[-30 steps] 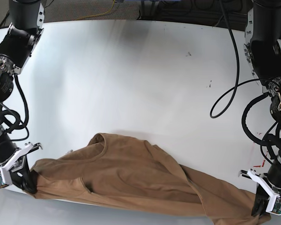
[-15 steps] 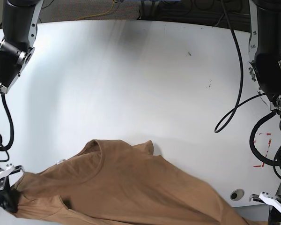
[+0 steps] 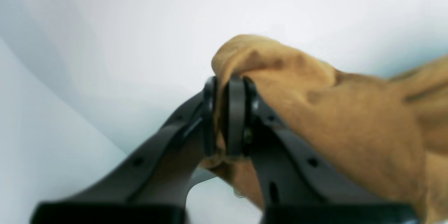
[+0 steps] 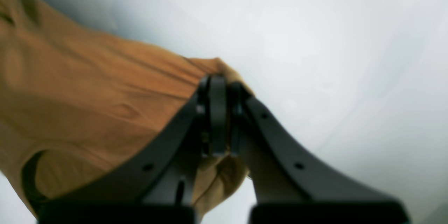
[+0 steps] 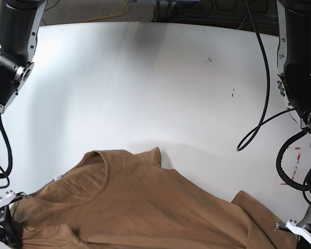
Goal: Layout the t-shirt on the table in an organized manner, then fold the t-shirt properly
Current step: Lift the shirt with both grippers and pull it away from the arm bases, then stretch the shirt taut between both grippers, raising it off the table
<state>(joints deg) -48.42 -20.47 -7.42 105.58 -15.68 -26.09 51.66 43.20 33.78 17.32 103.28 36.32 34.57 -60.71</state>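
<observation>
The t-shirt [image 5: 145, 202] is held up in the air by both grippers at the near edge of the table [image 5: 145, 78], with its neck hole toward the middle of the table and its bottom part running out of the picture at the near edge. It is not flat yet. There is a fold across the middle and the cloth looks bunched near both grippers. The left gripper [image 3: 229, 115] is squeezed tight on a lump of the brown cloth, and the cloth puffs out over the top of its fingers. The right gripper [image 4: 218, 119] is squeezed tight on another edge of the shirt, with cloth hanging down under it. In the base view both grippers sit low at the near corners, almost out of sight. Here is what could go wrong, I think. The shirt is very close to the near edge, so if the arms lay it down there, a big part could hang off the table and drag the rest down. If one arm pulls harder than the other, the shirt could twist and get more wrinkles. The cloth is soft and the hold is on a small lump, so a quick tug could make it slip out. If a gripper holds two layers, the shirt may not open up flat when it is laid down.
</observation>
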